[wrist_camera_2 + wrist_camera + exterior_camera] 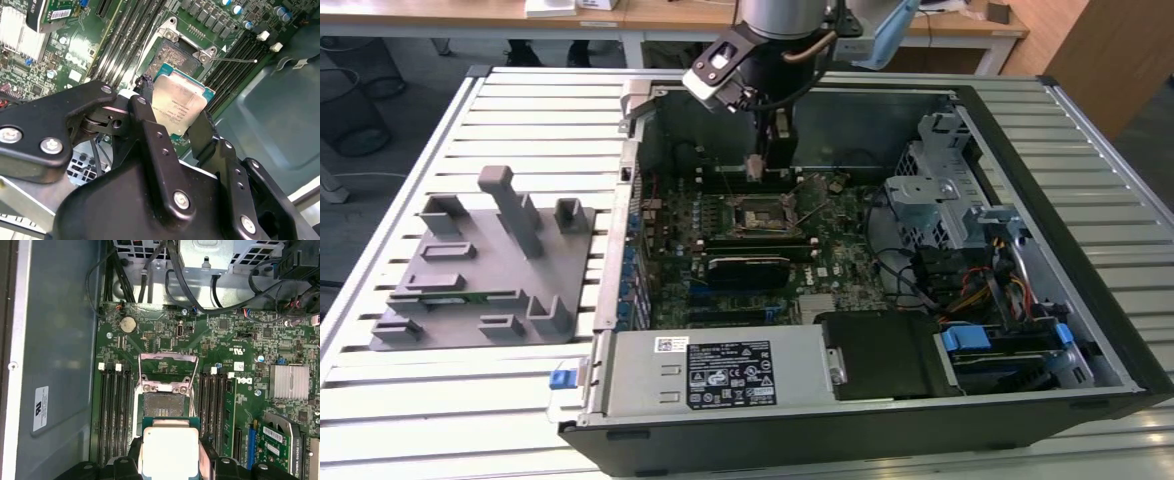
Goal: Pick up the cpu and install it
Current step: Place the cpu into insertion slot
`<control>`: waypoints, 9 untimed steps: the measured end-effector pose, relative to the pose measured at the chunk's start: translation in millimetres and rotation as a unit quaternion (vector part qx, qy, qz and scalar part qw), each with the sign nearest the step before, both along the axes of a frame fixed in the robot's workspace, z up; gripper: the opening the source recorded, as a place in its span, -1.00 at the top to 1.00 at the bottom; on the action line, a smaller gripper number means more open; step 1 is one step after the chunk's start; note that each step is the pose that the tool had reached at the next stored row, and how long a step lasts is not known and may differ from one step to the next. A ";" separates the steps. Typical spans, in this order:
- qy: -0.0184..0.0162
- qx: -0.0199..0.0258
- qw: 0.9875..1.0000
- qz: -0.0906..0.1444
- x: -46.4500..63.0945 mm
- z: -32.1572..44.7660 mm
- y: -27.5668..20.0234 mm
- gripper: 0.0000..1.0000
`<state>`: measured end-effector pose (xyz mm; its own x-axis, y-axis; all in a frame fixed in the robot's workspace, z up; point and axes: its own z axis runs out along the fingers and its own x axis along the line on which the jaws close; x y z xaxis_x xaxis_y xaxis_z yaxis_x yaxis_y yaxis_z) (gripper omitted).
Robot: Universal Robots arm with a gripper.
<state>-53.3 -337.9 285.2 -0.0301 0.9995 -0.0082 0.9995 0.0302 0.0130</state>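
Observation:
The cpu (177,102), a flat square chip with a silver top and green edge, is clamped by its sides between my black fingers (145,112). My gripper (757,165) hangs inside the open computer case, a little behind the empty socket (754,217) in the exterior view. In both wrist views the cpu (169,447) is held above the board, just beside the socket (162,405), whose metal retention frame (167,371) is flipped open. The gripper (170,460) is shut on the chip.
A grey plastic tray with upright posts (480,270) lies at the exterior view's left of the case. Inside the case are the power supply (720,370), a drive cage (934,200), cables (961,290) and empty memory slots (112,410) flanking the socket.

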 end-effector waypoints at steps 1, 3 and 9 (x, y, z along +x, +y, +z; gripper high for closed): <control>0.000 0.000 1.000 0.000 0.0 -1.5 -0.1 -0.06; 0.000 0.000 1.000 0.000 0.0 -5.1 -0.2 -0.06; 0.000 0.000 1.000 0.025 0.0 -14.7 -0.2 -0.06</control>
<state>-53.3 -338.1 270.6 -0.0797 0.9968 -0.0082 0.9967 0.0798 0.0130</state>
